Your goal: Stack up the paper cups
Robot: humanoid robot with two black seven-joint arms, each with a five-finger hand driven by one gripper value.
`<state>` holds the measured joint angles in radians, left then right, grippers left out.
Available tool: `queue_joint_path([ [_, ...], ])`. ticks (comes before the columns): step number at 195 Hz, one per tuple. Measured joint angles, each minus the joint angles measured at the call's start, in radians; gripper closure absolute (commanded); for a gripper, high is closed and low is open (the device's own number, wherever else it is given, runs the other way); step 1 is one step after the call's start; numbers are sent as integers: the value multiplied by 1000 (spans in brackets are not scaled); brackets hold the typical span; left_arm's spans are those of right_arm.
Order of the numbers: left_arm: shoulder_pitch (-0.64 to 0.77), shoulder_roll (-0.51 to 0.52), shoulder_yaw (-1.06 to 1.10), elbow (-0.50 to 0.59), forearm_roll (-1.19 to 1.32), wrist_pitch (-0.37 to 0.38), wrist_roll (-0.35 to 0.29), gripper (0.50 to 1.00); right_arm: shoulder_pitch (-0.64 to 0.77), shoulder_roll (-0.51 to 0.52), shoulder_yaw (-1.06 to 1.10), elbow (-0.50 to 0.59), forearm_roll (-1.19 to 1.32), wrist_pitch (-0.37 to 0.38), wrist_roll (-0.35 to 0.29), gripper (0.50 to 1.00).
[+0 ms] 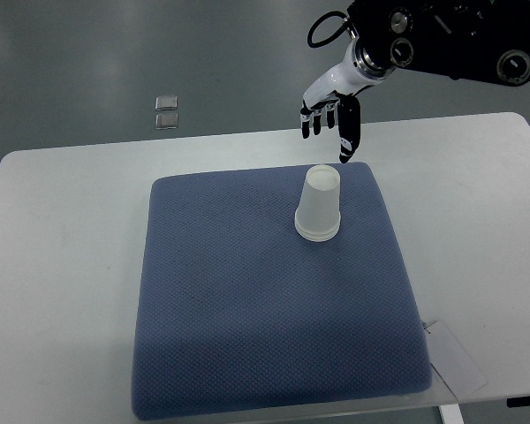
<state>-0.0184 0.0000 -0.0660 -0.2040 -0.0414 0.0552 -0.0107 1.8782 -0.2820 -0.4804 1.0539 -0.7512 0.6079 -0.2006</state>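
A white paper cup (319, 204) stands upside down on the blue mat (247, 300), near the mat's far right part. It looks like one cup or a tight stack; I cannot tell which. My right hand (329, 118) hangs above the table's far edge, just beyond the cup and apart from it. Its fingers point down, relaxed, and hold nothing. The right arm comes in from the top right. The left arm does not show.
The mat lies on a white table (62, 265). A white paper tag (455, 358) lies at the mat's near right corner. Two small clear squares (166, 111) lie on the grey floor beyond the table.
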Motion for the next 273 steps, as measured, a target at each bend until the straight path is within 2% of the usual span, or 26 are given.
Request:
queue_joint_path([
  [20,0,0,0,0,0,0,0,500,-4,-31,17,-43,54,-21,7,648],
  [45,0,0,0,0,0,0,0,500,-58,-59,116,-110,187,-94,11,648],
  [79,0,0,0,0,0,0,0,500,-266,-134,383,-174,418,-249,19,648],
  [99,0,0,0,-1,0,0,0,500,-427,-161,591,-235,519,-291,53,648],
  [131,0,0,1,-2,0,0,0,500,-688,-139,964,-328,625,-307,96,648],
  [152,0,0,1,-10,1,0,0,500,-817,-74,1156,-380,651,-320,110,646],
  [176,0,0,2,-25,2,0,0,500,-928,7,1317,-425,656,-322,159,646],
  [221,0,0,1,-28,2,0,0,500,-1047,95,1432,-433,698,-316,211,644],
  [273,0,0,1,-29,2,0,0,500,-1081,113,1439,-433,760,-307,238,640],
])
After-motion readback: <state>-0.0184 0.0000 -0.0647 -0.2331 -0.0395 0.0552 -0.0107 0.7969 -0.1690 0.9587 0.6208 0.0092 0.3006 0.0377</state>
